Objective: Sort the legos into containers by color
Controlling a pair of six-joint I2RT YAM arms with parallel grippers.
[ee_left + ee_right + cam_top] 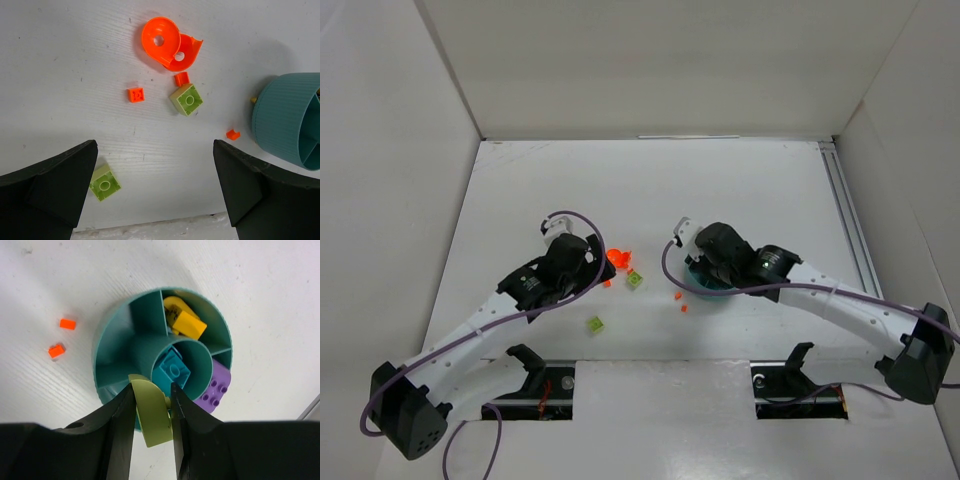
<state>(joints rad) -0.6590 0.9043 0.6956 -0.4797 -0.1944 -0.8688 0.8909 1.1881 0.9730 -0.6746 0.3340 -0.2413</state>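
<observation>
The round teal dish (111, 342) lies under my right gripper (152, 407), which is shut on a lime green curved piece (154, 416) just above the dish's near rim. The centre cup holds a teal brick (171, 370). One wedge holds yellow pieces (183, 321), another a purple brick (215, 388). My left gripper (155, 195) is open and empty above the table. A lime brick (104, 185) lies beside its left finger. Another lime brick (186, 99), orange round pieces (165, 42) and small orange bits (135, 94) lie farther out. The dish (292, 120) also shows at the right of the left wrist view.
Two orange bits (67, 324) lie on the table left of the dish. In the top view the loose pieces (618, 259) lie between the two grippers. White walls enclose the table and a metal rail (847, 215) runs along its right side.
</observation>
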